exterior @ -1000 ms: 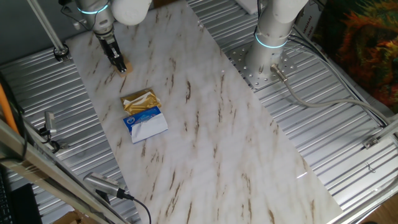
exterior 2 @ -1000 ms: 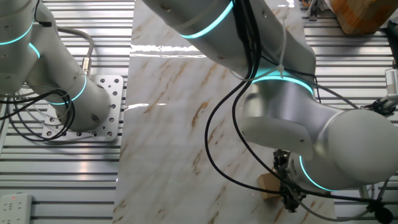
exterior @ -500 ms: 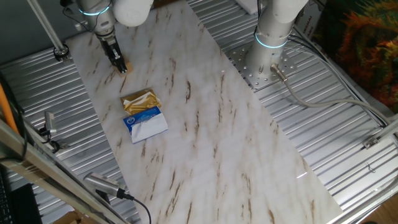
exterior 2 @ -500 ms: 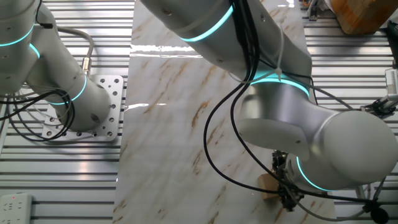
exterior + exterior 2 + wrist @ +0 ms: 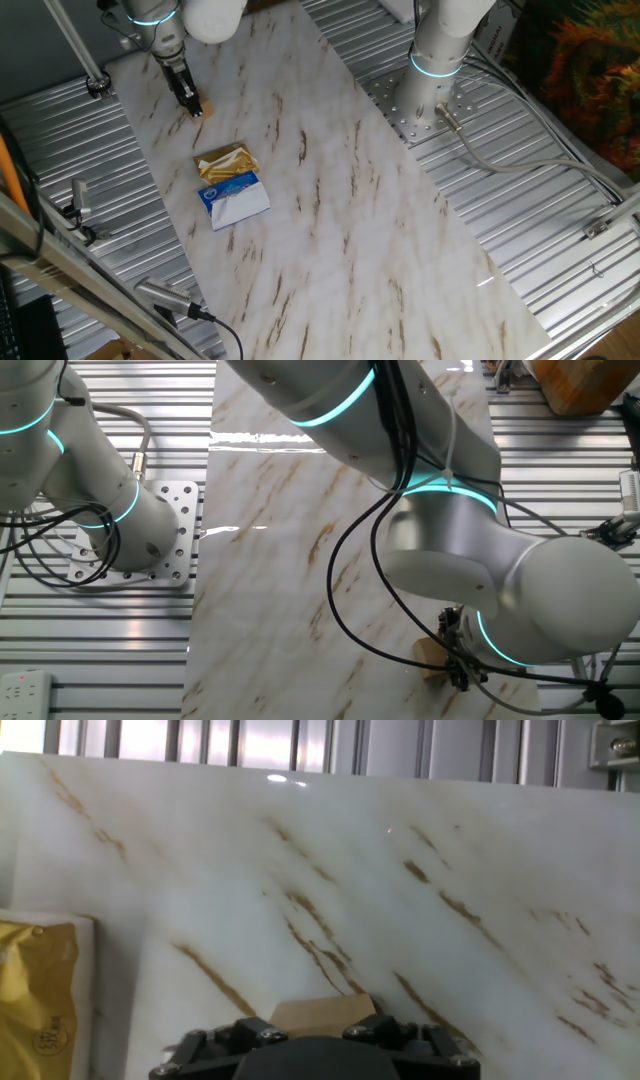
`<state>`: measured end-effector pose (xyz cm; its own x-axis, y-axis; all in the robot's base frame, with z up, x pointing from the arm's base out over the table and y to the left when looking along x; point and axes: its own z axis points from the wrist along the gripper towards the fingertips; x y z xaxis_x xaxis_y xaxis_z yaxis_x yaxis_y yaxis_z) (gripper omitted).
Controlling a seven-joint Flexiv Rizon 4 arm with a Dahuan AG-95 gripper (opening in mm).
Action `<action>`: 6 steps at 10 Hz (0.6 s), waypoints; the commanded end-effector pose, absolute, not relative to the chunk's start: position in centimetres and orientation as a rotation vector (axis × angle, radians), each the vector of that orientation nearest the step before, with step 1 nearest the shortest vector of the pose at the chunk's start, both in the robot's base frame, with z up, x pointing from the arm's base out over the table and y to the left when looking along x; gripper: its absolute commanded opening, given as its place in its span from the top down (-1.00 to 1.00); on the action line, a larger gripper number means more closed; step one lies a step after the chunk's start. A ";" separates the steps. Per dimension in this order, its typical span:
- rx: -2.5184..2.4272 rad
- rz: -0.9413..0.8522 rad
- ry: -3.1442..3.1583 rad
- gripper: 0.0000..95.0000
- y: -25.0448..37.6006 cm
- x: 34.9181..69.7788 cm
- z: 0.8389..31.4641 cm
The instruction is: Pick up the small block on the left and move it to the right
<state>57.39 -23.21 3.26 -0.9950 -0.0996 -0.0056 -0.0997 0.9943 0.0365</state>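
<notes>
The small block (image 5: pixel 199 109) sits on the marble board's (image 5: pixel 330 190) left end, apart from the gold packet (image 5: pixel 226 162). It appears pinched by the gripper (image 5: pixel 193 106), fingertips low beside it, though contact is partly hidden, presumably for lifting rightward.

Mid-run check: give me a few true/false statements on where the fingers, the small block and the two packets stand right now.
1. The gripper is down at the small block. True.
2. The gold packet is held between the fingers. False: it lies on the marble board, apart from the gripper.
3. The blue-and-white packet touches the gold packet. True.
4. The small block sits on the metal slats. False: it is on the marble board.
5. The hand view shows the block just ahead of the gripper body. True.
</notes>
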 end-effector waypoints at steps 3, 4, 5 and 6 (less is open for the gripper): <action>-0.170 0.046 3.135 0.60 -23.2 57.4 3.3; -0.171 0.045 3.133 0.60 -23.2 57.4 3.3; -0.170 0.045 3.133 0.60 -23.2 57.4 3.3; -0.169 0.040 3.134 0.60 -23.2 57.4 3.3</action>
<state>57.46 -23.21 3.25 -0.9944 -0.1052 -0.0022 -0.1053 0.9942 0.0221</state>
